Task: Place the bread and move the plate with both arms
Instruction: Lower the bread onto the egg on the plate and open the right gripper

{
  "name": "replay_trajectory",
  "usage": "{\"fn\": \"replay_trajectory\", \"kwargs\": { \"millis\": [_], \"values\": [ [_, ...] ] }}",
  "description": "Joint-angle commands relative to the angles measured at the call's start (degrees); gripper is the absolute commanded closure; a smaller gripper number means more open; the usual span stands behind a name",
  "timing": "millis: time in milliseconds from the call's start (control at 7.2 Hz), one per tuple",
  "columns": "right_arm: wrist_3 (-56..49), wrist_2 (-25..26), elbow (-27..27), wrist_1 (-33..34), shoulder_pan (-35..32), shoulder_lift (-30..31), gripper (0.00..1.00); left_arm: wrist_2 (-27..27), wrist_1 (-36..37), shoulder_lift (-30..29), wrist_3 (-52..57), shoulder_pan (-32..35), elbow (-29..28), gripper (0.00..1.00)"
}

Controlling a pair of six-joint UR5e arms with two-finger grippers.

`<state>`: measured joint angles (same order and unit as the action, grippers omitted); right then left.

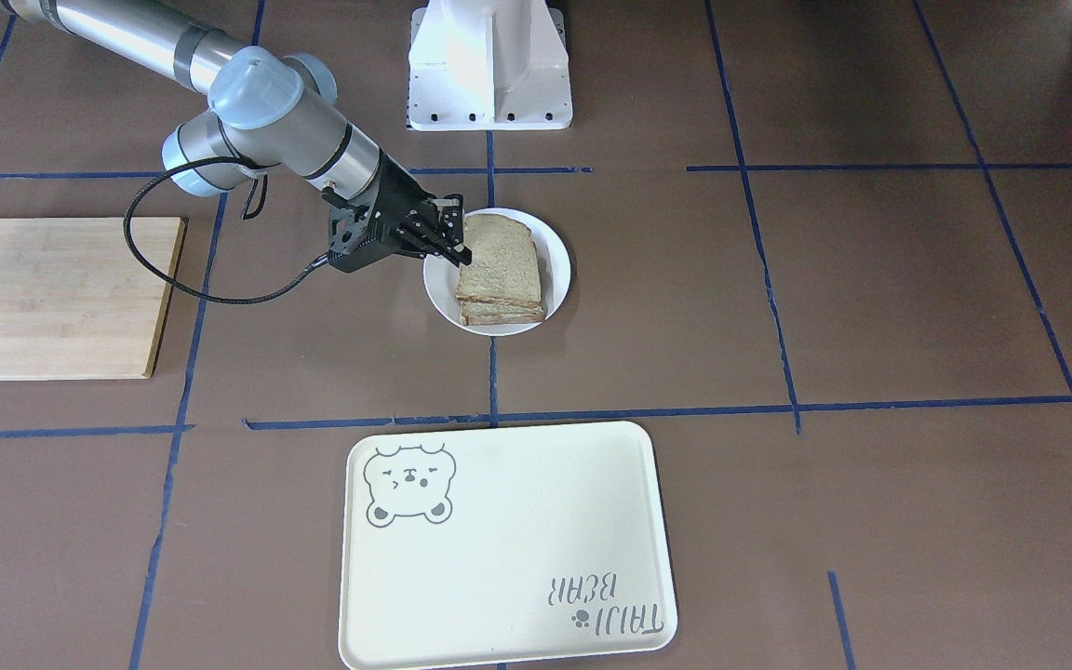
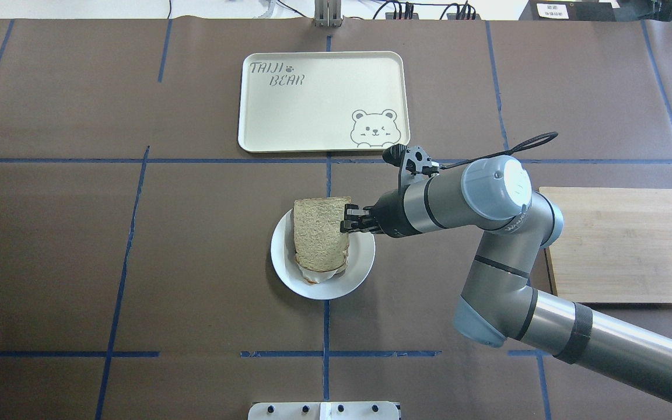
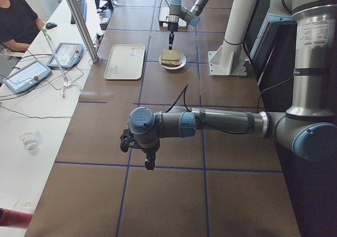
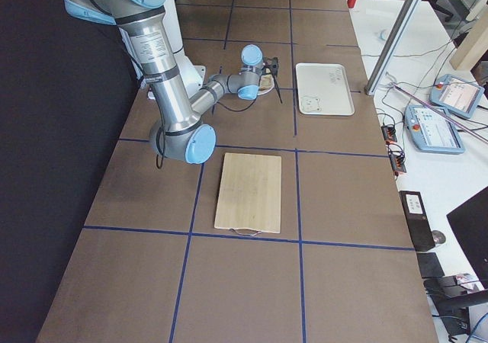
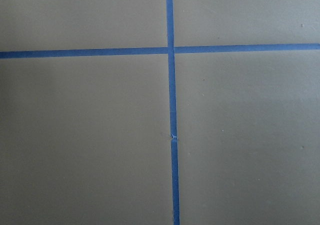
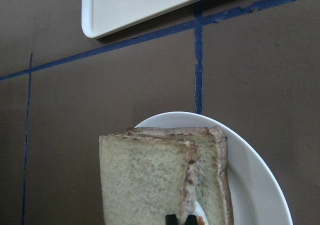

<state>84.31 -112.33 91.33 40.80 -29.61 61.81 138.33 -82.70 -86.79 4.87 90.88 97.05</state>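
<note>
The bread is a speckled grey-tan slice lying on a paler slice with egg on the small white plate. It also shows in the overhead view and the right wrist view. My right gripper is at the slice's edge on the robot's right. Its fingertips are nearly together on the crust, shut on the bread. My left gripper hangs over bare table, far from the plate. I cannot tell whether it is open or shut.
A cream bear tray lies just beyond the plate, on the side away from the robot. A wooden cutting board lies on the robot's right. The white pedestal base stands behind the plate. Blue tape lines cross the brown table.
</note>
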Motion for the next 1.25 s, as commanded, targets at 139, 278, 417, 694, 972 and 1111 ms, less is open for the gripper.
{"fn": "replay_trajectory", "kwargs": {
  "millis": [139, 278, 417, 694, 972, 1111],
  "values": [
    [0.06, 0.36, -1.86, -0.28, 1.65, -0.11, 1.0, 0.01, -0.01, 0.13, -0.3, 0.0, 0.24, 0.0],
    [0.15, 0.27, -1.78, -0.28, 1.75, -0.11, 0.98, 0.01, -0.01, 0.13, -0.3, 0.0, 0.33, 0.0],
    [0.15, 0.18, -1.77, -0.28, 1.84, -0.03, 0.78, 0.01, -0.01, 0.05, -0.38, 0.0, 0.33, 0.0],
    [0.15, 0.27, -1.6, -0.37, 1.06, -0.11, 0.1, 0.01, -0.01, -0.13, -0.38, 0.0, 0.42, 0.0],
    [0.51, -4.79, -0.55, 0.07, -4.11, 0.15, 0.0, 0.01, -0.01, -0.92, -0.47, -0.09, 0.51, 0.0],
    [0.42, -8.92, -0.63, 0.77, -7.88, 0.5, 0.0, 0.01, -0.1, -1.79, -0.82, -0.18, 0.85, 0.0]
  ]
}}
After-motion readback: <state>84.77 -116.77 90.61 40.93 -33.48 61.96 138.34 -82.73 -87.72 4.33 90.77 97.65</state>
